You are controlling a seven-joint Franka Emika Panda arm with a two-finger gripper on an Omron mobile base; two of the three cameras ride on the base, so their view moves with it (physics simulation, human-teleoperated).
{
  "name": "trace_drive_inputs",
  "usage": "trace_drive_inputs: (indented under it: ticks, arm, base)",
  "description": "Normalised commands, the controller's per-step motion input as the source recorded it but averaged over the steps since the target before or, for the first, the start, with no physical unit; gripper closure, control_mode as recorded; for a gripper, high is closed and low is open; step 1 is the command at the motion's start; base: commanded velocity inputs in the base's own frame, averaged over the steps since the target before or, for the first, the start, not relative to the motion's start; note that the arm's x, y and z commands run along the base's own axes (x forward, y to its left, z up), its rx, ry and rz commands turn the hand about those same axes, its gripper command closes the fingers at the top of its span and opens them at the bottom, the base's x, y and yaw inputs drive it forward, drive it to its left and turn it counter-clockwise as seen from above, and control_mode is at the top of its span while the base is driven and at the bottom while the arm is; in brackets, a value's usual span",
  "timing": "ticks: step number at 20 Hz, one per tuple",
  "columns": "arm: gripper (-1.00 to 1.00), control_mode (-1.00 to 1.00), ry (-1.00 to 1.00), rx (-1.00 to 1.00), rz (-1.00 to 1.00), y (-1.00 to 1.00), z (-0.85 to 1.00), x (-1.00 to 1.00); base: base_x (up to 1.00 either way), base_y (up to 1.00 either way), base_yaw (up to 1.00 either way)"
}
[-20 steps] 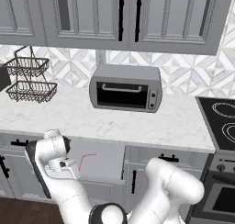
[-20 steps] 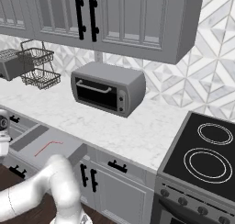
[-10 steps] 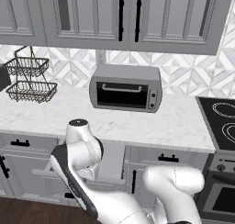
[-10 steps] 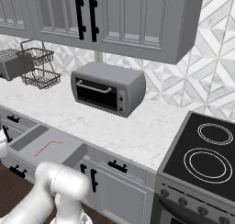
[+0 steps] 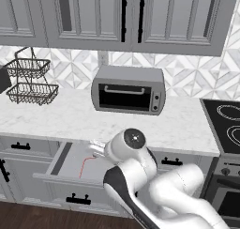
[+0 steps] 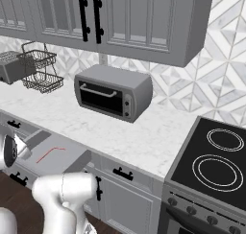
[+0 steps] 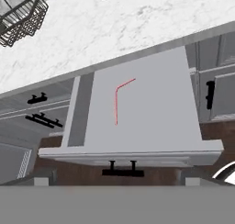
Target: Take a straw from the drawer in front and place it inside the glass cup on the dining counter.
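Left base view: drawer (image 5: 70, 164) pulled out, straw (image 5: 86, 164) on its floor just left of my wrist. Right base view: straw (image 6: 50, 152) alone mid-floor. Hand view: my jaws released, empty, well above straw (image 7: 117, 103); I'd drop straight, pinch across the long leg, walls well clear.

Arm (image 5: 154, 190) bent low, fingers (image 7: 41, 181) apart

open grey drawer (image 7: 151, 103) with pink-red straw (image 7: 117, 101) lying flat inside, white marble worktop (image 5: 61, 118) bearing toaster oven (image 5: 129, 89), wire basket (image 5: 30, 81)
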Motion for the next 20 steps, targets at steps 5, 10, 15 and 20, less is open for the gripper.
trace_drive_inputs:
  ticks: [5,10,15,20]
  arm:
    - [-1.0,-1.0,0.27,-0.04,0.01,-0.14,0.03,0.78]
    - [-1.0,-1.0,0.62,-0.26,0.0,0.31,0.0,1.0]
    - [-1.0,-1.0,0.65,-0.39,0.0,0.74,0.0,1.0]
    - [-1.0,-1.0,0.23,-0.31,-0.01,0.8,-0.18,0.95]
  base:
    - [0.0,0.0,0.0]
    - [0.0,0.0,0.0]
    - [0.0,0.0,0.0]
    - [0.0,0.0,0.0]
